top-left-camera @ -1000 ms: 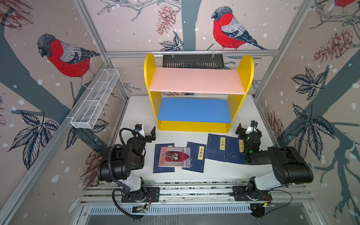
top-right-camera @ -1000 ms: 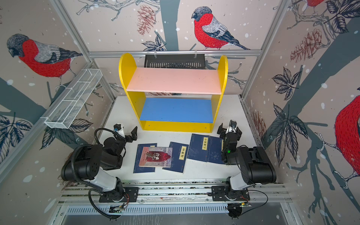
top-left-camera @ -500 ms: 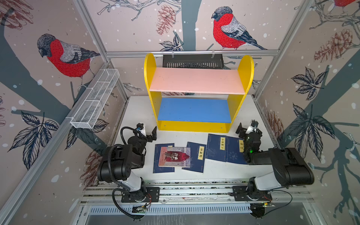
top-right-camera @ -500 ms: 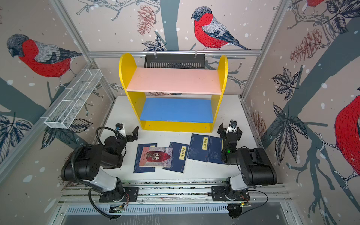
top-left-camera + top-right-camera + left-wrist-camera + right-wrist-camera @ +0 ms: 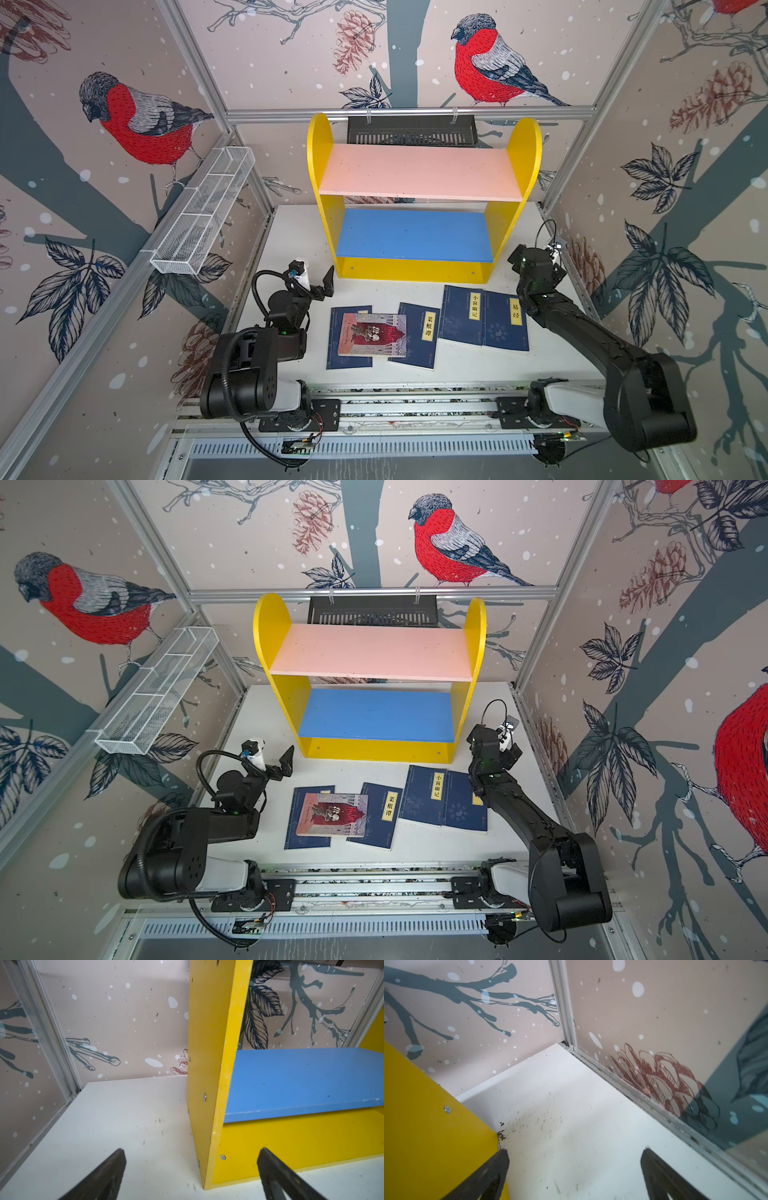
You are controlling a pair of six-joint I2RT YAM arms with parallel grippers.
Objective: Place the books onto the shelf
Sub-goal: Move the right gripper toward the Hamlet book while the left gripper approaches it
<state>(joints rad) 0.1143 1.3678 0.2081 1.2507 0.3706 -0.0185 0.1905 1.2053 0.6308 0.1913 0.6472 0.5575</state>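
Navy covers mark four of your five books, and the fifth, a grey-and-red illustrated book (image 5: 372,334), lies on the leftmost navy book (image 5: 348,361) and overlaps the edge of the second navy book (image 5: 417,338). The third navy book (image 5: 461,313) and the fourth navy book (image 5: 505,328) lie side by side towards the table's right edge. All five lie flat on the white table (image 5: 291,232), between its front edge and the shelf (image 5: 411,272), and none is on it. The shelf stands mid-table towards the back edge, pink board (image 5: 419,172) above blue board (image 5: 413,235). Your left gripper (image 5: 316,280) is just off the shelf's front left corner, jaws wide apart and holding nothing. Your right gripper (image 5: 536,264) sits near the table's right edge beside the shelf's right side, likewise spread and holding nothing. A white wire basket (image 5: 203,212) hangs on the left wall, and a black slotted tray (image 5: 411,131) hangs behind the shelf.
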